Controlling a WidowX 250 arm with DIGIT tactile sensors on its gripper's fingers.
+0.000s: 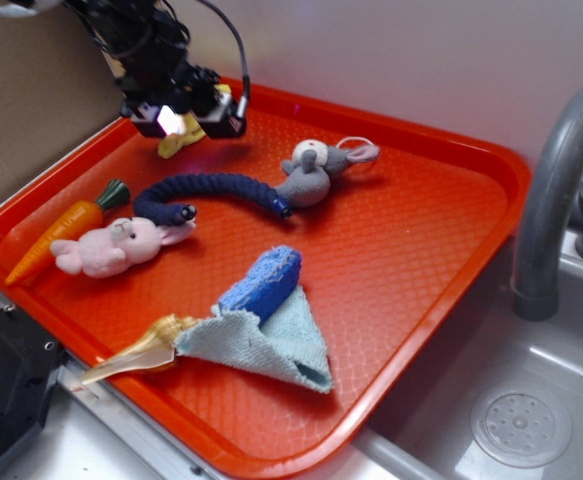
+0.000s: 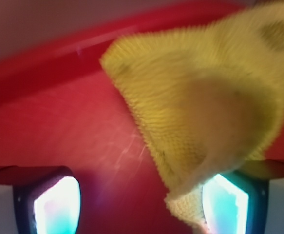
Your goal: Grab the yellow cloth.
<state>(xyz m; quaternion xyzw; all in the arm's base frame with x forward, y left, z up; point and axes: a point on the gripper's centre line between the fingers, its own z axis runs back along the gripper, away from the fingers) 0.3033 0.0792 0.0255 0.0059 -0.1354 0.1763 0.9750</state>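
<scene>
The yellow cloth [image 1: 174, 146] is a small knitted piece lying at the back left of the red tray [image 1: 421, 250]. My gripper [image 1: 185, 124] hangs right above it and hides most of it in the exterior view. In the wrist view the yellow cloth [image 2: 205, 97] fills the upper right. Its lower corner drapes against the inner side of the right fingertip [image 2: 227, 202]. The left fingertip [image 2: 59, 204] stands far off over bare tray. My gripper [image 2: 142, 197] is open, with only the cloth's edge reaching between the jaws.
On the tray lie an orange carrot [image 1: 66, 228], a pink bunny [image 1: 121, 245], a curved navy plush [image 1: 211, 188], a grey mouse [image 1: 311, 170], a blue terry roll [image 1: 263, 282] on a pale blue cloth [image 1: 271, 342], and a tan shell [image 1: 149, 343]. A faucet [image 1: 561, 180] and sink [image 1: 516, 425] are on the right.
</scene>
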